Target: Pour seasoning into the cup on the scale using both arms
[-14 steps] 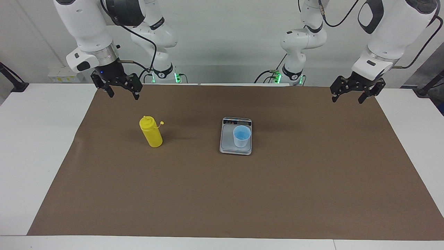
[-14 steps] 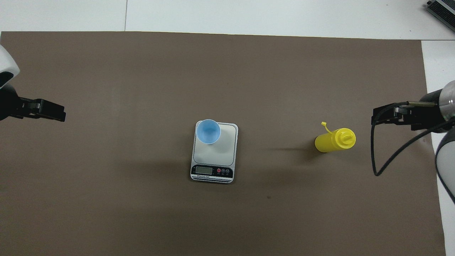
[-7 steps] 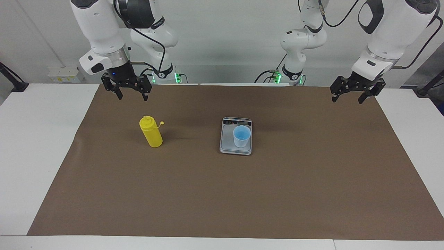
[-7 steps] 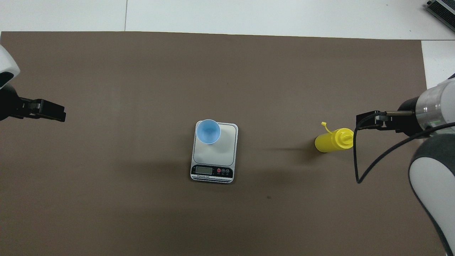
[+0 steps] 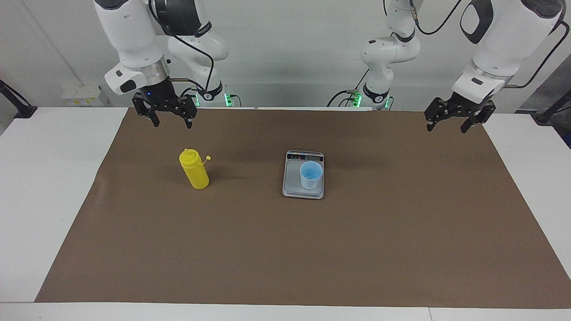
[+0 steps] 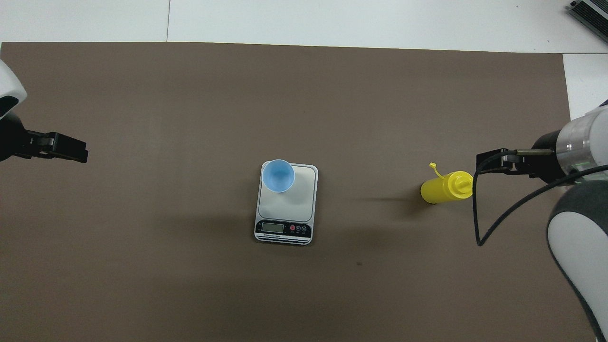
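Note:
The seasoning, a yellow squeeze bottle (image 5: 194, 171) (image 6: 444, 187), stands upright on the brown mat toward the right arm's end, its small cap dangling on a tether. At the mat's middle a light blue cup (image 5: 311, 174) (image 6: 278, 175) sits on the pale plate of the silver scale (image 5: 303, 191) (image 6: 287, 209), at the plate's edge away from the display. My right gripper (image 5: 172, 124) (image 6: 489, 160) hangs open in the air above the mat, off to the side of the bottle and clear of it. My left gripper (image 5: 447, 128) (image 6: 78, 151) waits open over the mat's edge at the left arm's end.
The brown mat (image 5: 312, 249) covers most of the white table (image 5: 44, 178). A black cable (image 6: 477, 228) loops down from the right wrist. Black stands (image 5: 18, 104) are fixed at both ends of the table.
The right gripper has swung toward the table's middle and now hangs high up, off to the side of the bottle; most of that move came early. The left arm, bottle, cup and scale have not moved.

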You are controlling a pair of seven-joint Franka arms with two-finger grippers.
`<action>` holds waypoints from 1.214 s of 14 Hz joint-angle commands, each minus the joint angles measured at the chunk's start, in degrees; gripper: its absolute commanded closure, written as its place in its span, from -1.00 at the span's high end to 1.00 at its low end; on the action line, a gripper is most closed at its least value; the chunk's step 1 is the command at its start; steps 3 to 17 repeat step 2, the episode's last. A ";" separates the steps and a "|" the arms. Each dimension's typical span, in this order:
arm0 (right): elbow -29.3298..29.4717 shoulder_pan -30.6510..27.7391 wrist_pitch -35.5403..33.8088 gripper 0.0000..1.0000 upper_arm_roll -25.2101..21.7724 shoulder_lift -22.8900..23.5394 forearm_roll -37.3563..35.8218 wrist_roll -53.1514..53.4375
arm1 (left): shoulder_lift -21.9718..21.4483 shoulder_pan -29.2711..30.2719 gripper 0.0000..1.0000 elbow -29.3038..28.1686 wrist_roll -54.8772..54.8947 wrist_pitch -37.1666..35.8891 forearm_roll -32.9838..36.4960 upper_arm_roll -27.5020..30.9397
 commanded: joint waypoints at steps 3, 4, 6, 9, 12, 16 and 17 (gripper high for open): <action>-1.84 -0.41 1.47 1.00 0.17 -1.42 -0.97 -0.84 | -1.63 0.01 1.00 -2.02 0.68 0.84 0.46 0.15; -1.84 -0.41 1.47 1.00 0.17 -1.42 -0.97 -0.84 | -1.63 0.01 1.00 -2.02 0.68 0.84 0.46 0.15; -1.84 -0.41 1.47 1.00 0.17 -1.42 -0.97 -0.84 | -1.63 0.01 1.00 -2.02 0.68 0.84 0.46 0.15; -1.84 -0.41 1.47 1.00 0.17 -1.42 -0.97 -0.84 | -1.63 0.01 1.00 -2.02 0.68 0.84 0.46 0.15; -1.84 -0.41 1.47 1.00 0.17 -1.42 -0.97 -0.84 | -1.63 0.01 1.00 -2.02 0.68 0.84 0.46 0.15; -1.84 -0.41 1.47 1.00 0.17 -1.42 -0.97 -0.84 | -1.63 0.01 1.00 -2.02 0.68 0.84 0.46 0.15; -1.84 -0.41 1.47 1.00 0.17 -1.42 -0.97 -0.84 | -1.63 0.01 1.00 -2.02 0.68 0.84 0.46 0.15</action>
